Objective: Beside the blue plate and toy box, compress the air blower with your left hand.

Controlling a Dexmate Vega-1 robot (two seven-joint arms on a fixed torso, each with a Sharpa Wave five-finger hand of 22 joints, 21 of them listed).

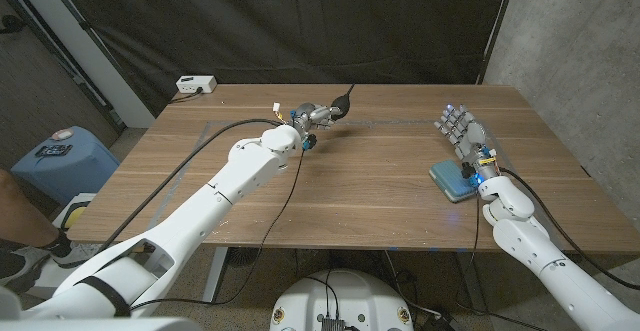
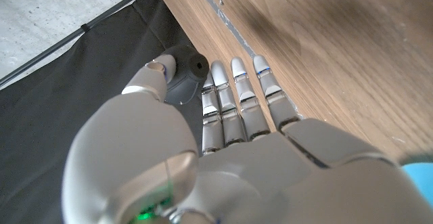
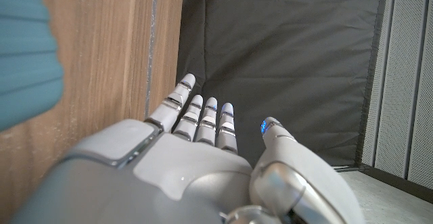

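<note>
Left robot hand (image 1: 318, 117) is reaching to the far edge of the brown wooden worktop (image 1: 370, 186), near its middle, where it is holding the dark rubber bulb air blower (image 1: 341, 102) above the wood with its thin nozzle pointing away toward the black curtain. In the left wrist view the fingers (image 2: 233, 99) are lying straight and side by side above the wood, thumb apart, with the blower's dark round body (image 2: 184, 77) between thumb tip and fingers; whether they are pressing the bulb yet I cannot tell, but I am reading this robot hand as closed around it, holding it up. Right robot hand (image 1: 462, 131) is standing near the right edge, fingers extended and spread, empty, just behind a blue flat plate (image 1: 452, 181). No toy box is identifiable. Judgement for the squeeze: thumb and fingers should be closing on opposite sides of the bulb's widest part, evenly, since a round bulb held in the hand could be rolling out if pushed from one side.
</note>
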